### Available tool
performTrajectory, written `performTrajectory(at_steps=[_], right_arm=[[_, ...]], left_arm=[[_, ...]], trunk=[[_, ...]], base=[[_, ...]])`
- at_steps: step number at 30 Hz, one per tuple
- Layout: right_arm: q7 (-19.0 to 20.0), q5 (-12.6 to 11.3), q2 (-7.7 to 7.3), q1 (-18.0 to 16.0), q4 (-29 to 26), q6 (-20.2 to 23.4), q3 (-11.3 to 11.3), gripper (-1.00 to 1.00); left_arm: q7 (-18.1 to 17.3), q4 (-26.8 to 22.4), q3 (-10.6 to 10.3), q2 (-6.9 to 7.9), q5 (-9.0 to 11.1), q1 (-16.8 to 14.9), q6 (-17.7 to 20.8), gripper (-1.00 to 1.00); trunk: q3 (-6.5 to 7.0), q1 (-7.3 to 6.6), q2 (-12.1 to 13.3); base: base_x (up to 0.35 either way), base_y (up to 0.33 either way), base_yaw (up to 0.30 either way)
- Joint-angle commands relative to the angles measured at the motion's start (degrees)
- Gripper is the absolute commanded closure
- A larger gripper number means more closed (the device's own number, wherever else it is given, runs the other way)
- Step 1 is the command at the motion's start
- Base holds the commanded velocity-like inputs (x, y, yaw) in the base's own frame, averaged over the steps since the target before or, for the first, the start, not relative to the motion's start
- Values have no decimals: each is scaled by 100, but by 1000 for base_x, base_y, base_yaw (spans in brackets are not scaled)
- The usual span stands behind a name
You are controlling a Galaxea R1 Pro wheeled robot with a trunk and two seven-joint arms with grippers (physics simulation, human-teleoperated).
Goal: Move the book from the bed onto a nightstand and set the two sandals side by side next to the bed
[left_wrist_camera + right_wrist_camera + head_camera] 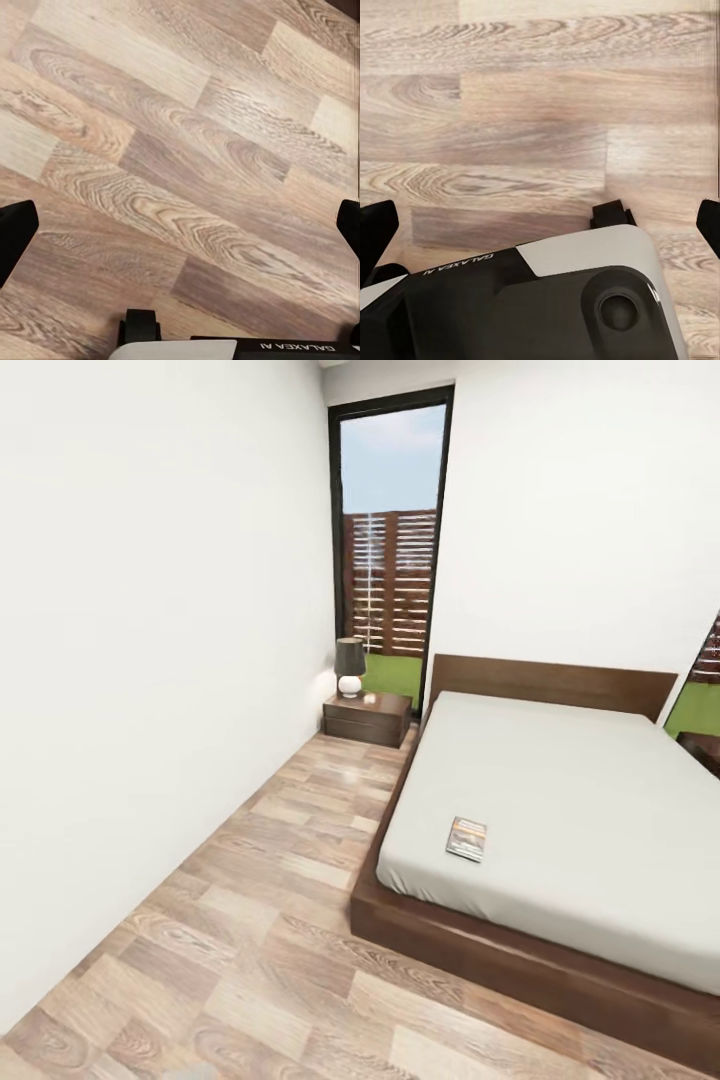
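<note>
The book [466,838] lies flat on the pale mattress of the bed [560,800], near its front left corner. A dark brown nightstand [367,718] stands against the far wall, left of the headboard, with a lamp on top. The sandals are out of view. In the left wrist view my left gripper [181,229] is open, its dark fingertips [15,232] wide apart above bare wood floor. My right gripper [541,225] is also open over the floor, with nothing between its fingers [375,232].
A black-shaded lamp with a white base [350,665] takes up the nightstand's left part. A white wall [150,660] runs along the left, leaving a plank-floor aisle [290,860] beside the bed. A tall window [390,540] is behind the nightstand. My own base [532,300] is under the right gripper.
</note>
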Motion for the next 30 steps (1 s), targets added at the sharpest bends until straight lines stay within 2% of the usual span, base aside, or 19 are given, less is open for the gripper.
performTrajectory(at_steps=[1,12,30], right_arm=[[32,-23,-1,-8,15,-23,-34,-100],[32,-23,-1,-8,7,-23,-40,-100],[32,-20,-1,-8,9,-16,-40,-100]], left_arm=[[-29,6,-9,2,43,-3,-12,-100],[-29,6,-9,2,43,-3,-14,-100],[-29,5,-9,2,35,-3,-13,-100]], trunk=[[-7,0,-5],[-7,0,-5],[316,-395,717]], base=[[0,0,-300],[0,0,-300],[0,0,-300]])
